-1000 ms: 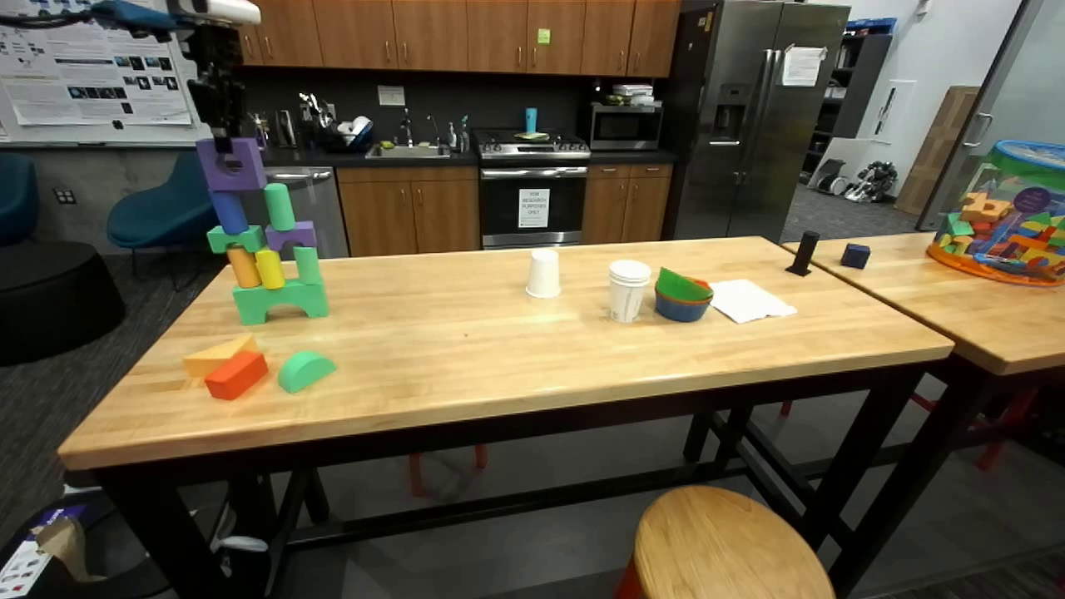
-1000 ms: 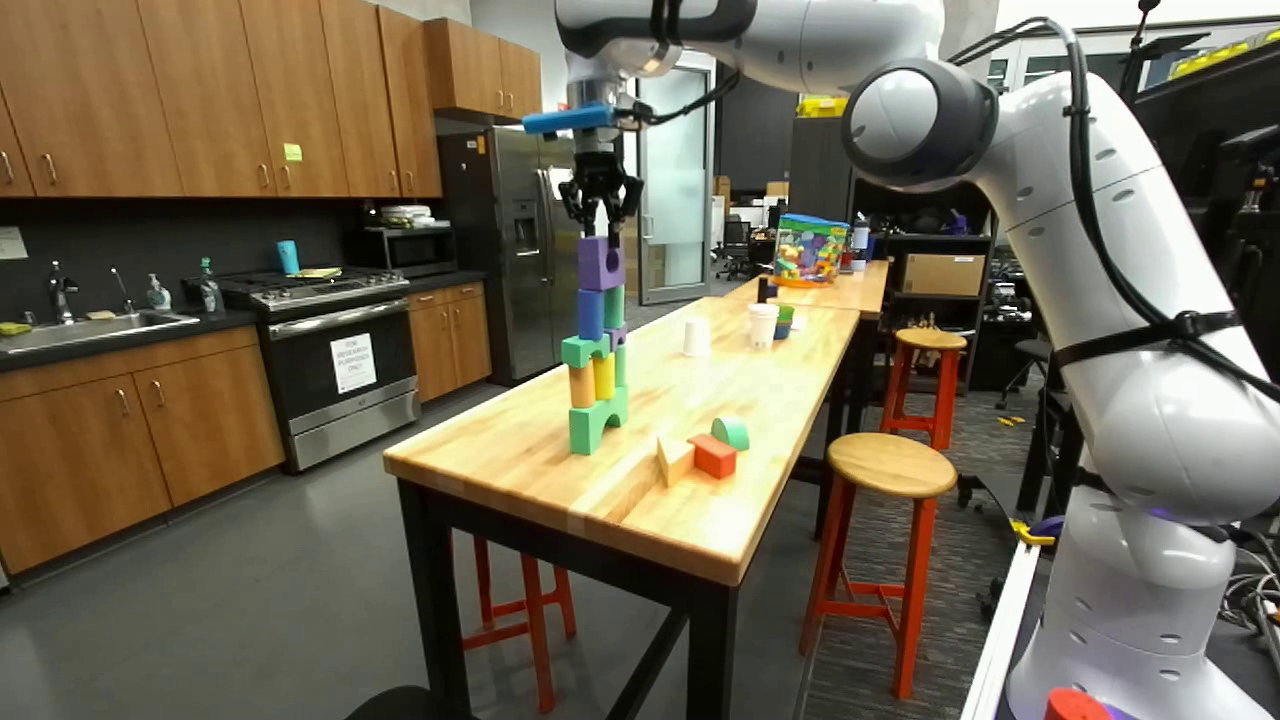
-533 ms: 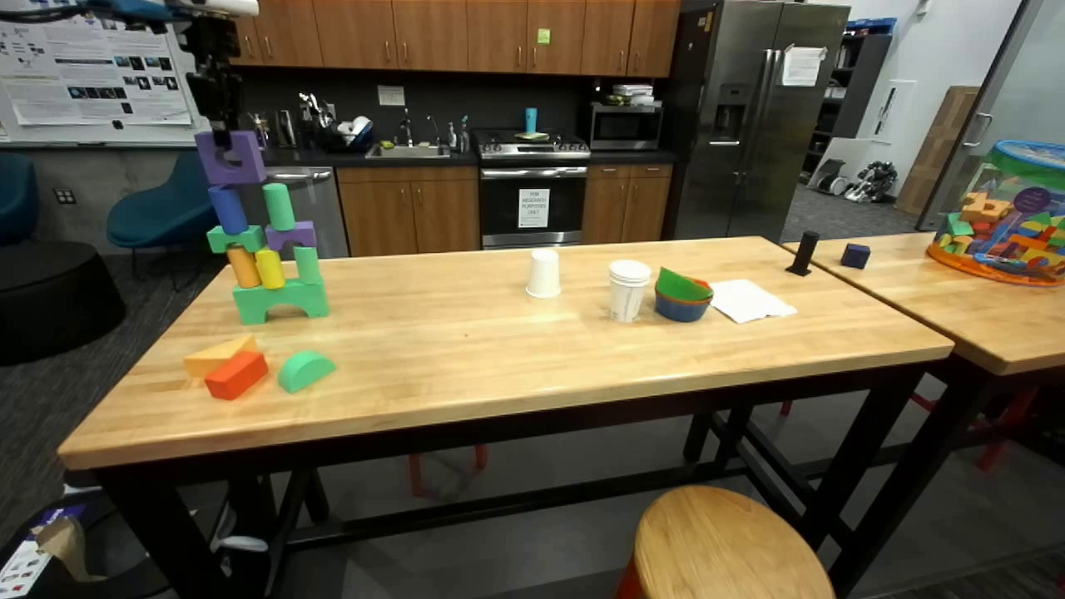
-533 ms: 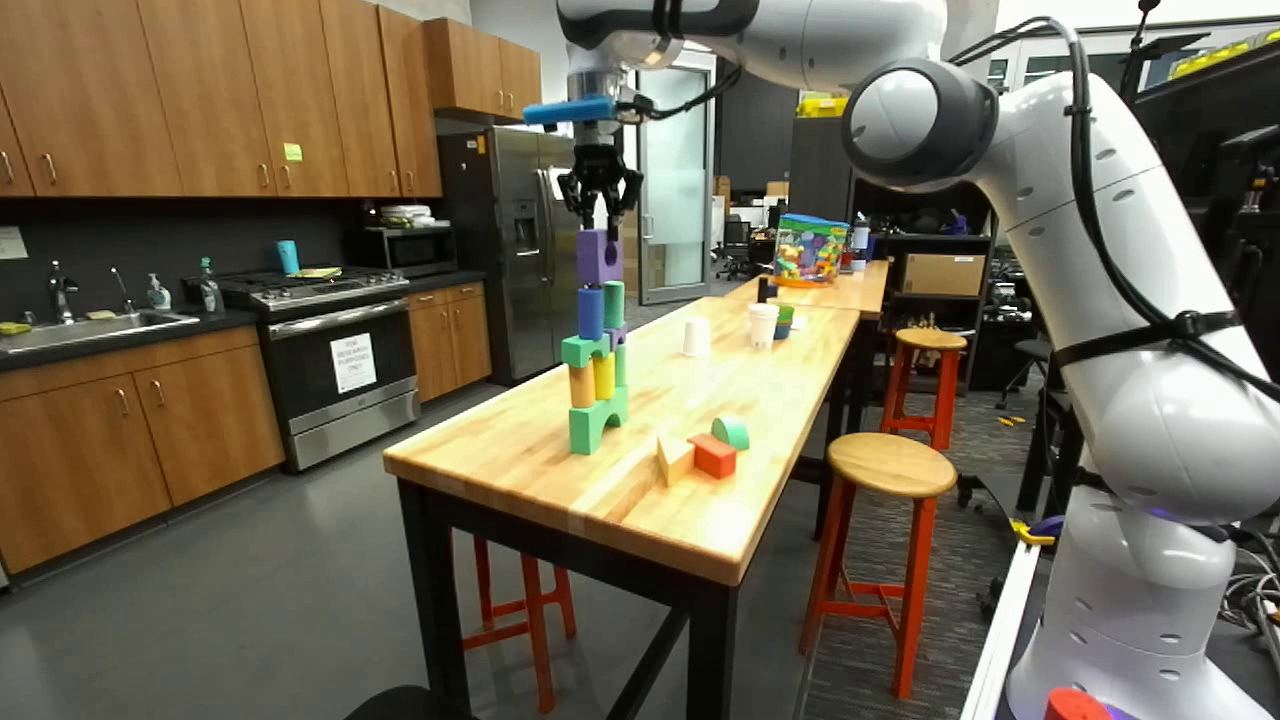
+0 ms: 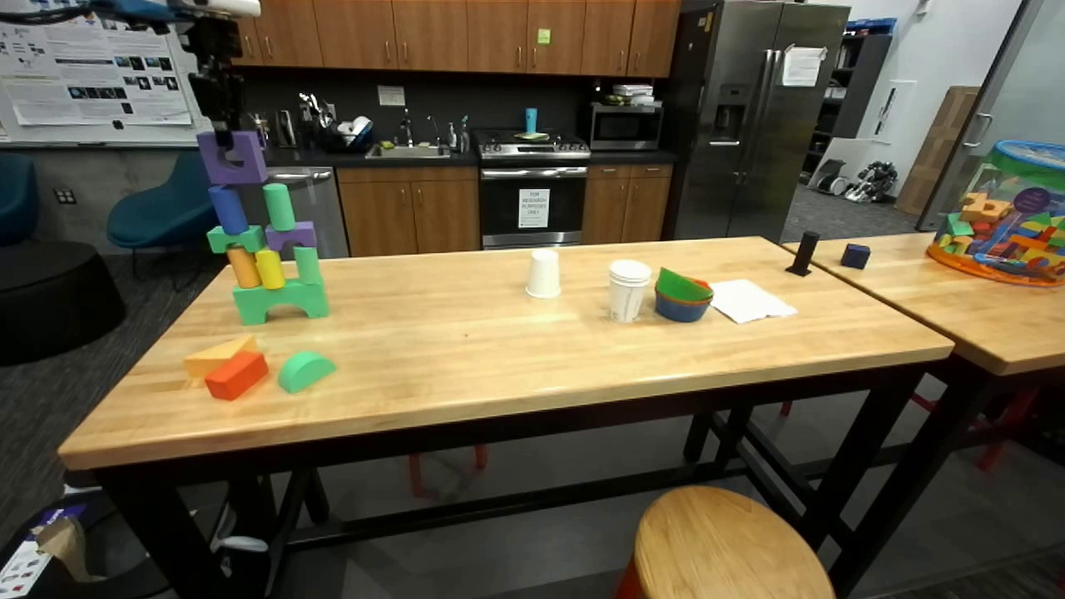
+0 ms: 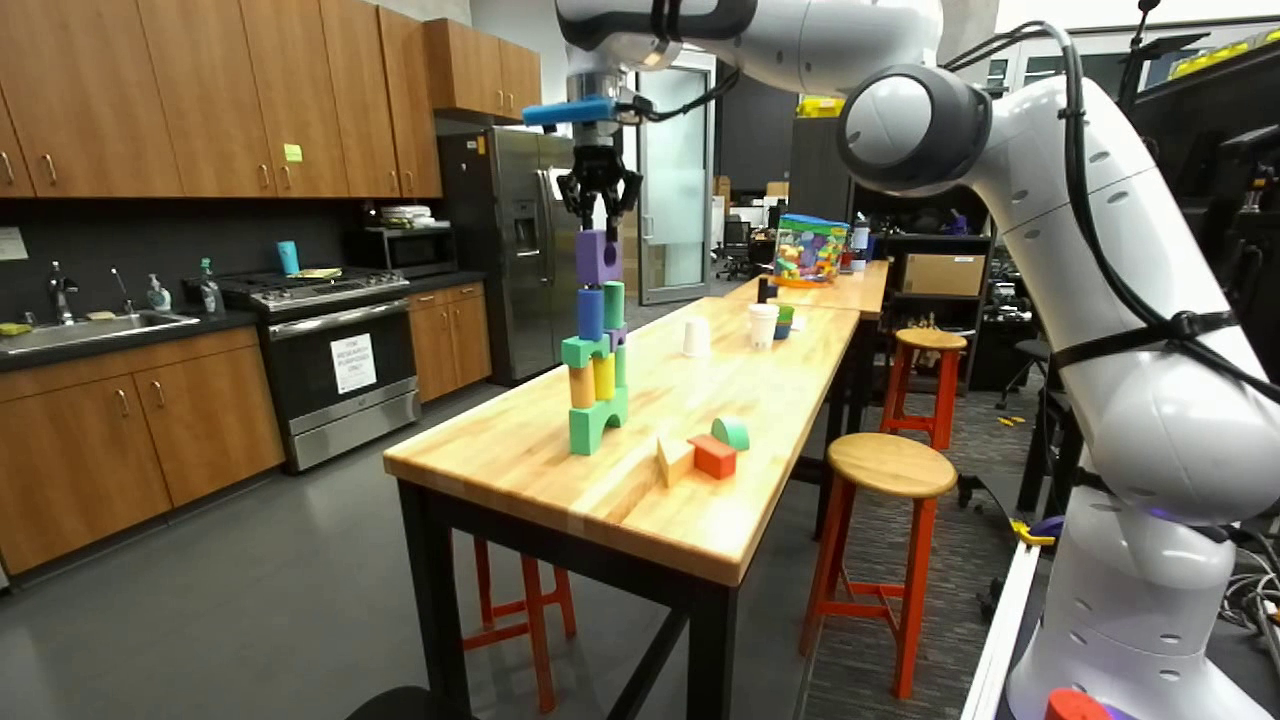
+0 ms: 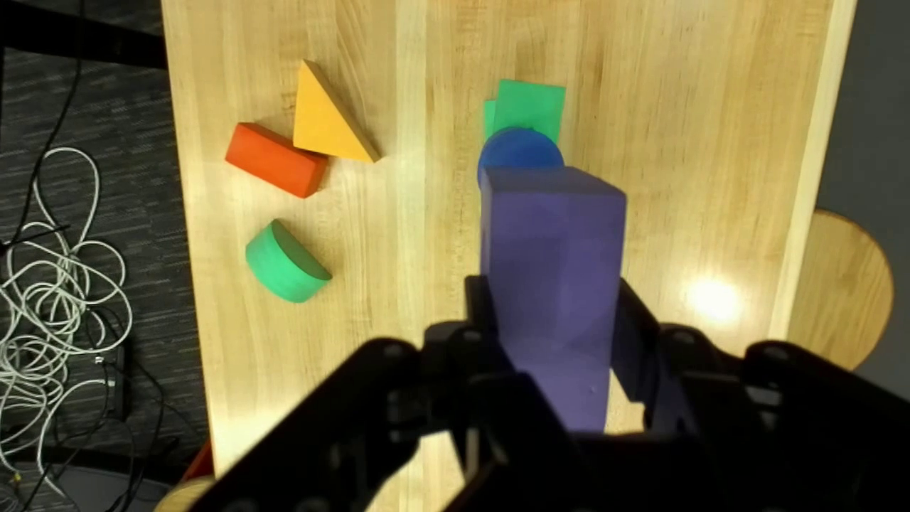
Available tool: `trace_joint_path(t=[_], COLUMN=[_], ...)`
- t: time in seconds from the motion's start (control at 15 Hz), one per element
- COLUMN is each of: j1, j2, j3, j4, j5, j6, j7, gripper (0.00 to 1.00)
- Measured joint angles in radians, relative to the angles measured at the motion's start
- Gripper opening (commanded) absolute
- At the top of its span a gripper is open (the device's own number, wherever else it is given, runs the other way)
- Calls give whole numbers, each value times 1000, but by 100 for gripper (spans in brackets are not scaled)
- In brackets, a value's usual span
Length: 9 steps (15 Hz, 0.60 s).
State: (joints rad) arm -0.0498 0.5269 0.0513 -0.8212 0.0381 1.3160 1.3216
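My gripper [image 7: 550,306] is shut on a purple block [image 7: 558,242] with a round cutout, one finger on each side. In both exterior views the purple block [image 5: 248,160] [image 6: 592,258] hangs just above a block tower, with a thin gap. Directly below it are an upright blue cylinder [image 5: 227,210], slightly tilted in view, and a green cylinder [image 5: 279,206]. Under these are a green piece [image 5: 236,240], a small purple arch [image 5: 291,235], orange [image 5: 244,268] and yellow [image 5: 269,269] cylinders, a green block [image 5: 307,264] and a green arch [image 5: 287,295]. The block hides the green cylinder in the wrist view.
An orange triangle [image 7: 323,121], a red block [image 7: 276,160] and a green half-round [image 7: 284,264] lie beside the tower on the wooden table [image 5: 466,358]. White cups [image 5: 544,274] [image 5: 627,291], bowls [image 5: 682,306] and a napkin [image 5: 750,301] stand farther along. A stool [image 5: 728,541] stands by the table.
My gripper and the purple block have risen slightly, and a thin gap now shows above the cylinders. Since half a second ago the block has barely shifted, and the arm's elbow has moved a little.
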Motion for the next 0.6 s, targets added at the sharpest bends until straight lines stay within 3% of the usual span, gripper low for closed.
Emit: trace_joint_path(t=[0.6], j1=[0], j2=[19], j3=[0], j4=[27], j5=[0], j6=[0], j7=[-31], gripper=[15])
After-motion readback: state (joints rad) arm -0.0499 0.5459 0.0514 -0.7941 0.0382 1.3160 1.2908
